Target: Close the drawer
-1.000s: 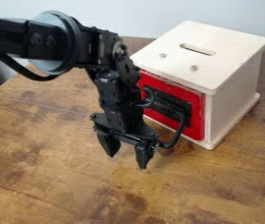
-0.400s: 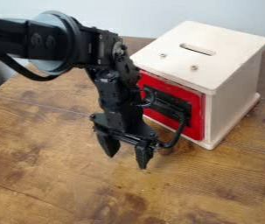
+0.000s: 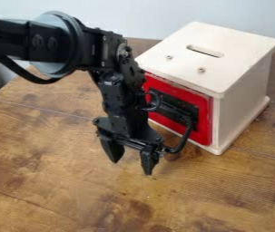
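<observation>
I see nothing has moved in the last second: my claw [image 3: 130,154] waits half-open left of the drawer [image 3: 173,106], apparently nearly closed.

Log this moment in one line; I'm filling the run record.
end effector: open, empty, above wooden table | red drawer with black wire handle: nearly shut | contact: unclear

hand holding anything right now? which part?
Nothing held. The hand hangs open above the table, its fingers apart, just in front of the red drawer; the drawer's wire handle sits beside it, ungripped.
</observation>
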You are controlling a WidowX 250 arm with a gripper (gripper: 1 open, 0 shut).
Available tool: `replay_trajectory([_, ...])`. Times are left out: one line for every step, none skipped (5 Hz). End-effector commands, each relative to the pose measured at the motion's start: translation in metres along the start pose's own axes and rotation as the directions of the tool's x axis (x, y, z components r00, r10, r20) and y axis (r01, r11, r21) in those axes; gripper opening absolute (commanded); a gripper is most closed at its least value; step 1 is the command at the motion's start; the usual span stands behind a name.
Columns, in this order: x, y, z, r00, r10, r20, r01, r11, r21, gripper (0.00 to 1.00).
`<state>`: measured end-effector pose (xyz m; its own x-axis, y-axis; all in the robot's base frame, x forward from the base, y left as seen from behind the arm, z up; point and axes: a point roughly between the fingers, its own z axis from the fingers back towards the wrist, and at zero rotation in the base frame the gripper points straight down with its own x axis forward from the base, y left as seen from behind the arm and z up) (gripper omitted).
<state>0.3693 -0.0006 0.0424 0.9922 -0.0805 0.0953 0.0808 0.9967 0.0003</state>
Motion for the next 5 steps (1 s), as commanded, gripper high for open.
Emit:
replay_trajectory([0.0105,0.0093,0.0334,0.995,0.02,0.099,-0.022,1.0,0.014,1.0])
replay_trajectory([0.0099,0.0097,0.0339,0.995,0.026,0.099,-0.027,1.0,0.014,1.0])
replay_trajectory([0.0104,0.0101,0.0355,0.994,0.03,0.103,-0.032,0.999,0.015,1.0])
replay_trajectory([0.0112,0.0104,0.0374,0.994,0.035,0.108,-0.037,0.999,0.016,1.0])
replay_trajectory([0.012,0.0108,0.0387,0.993,0.041,0.112,-0.043,0.999,0.017,1.0])
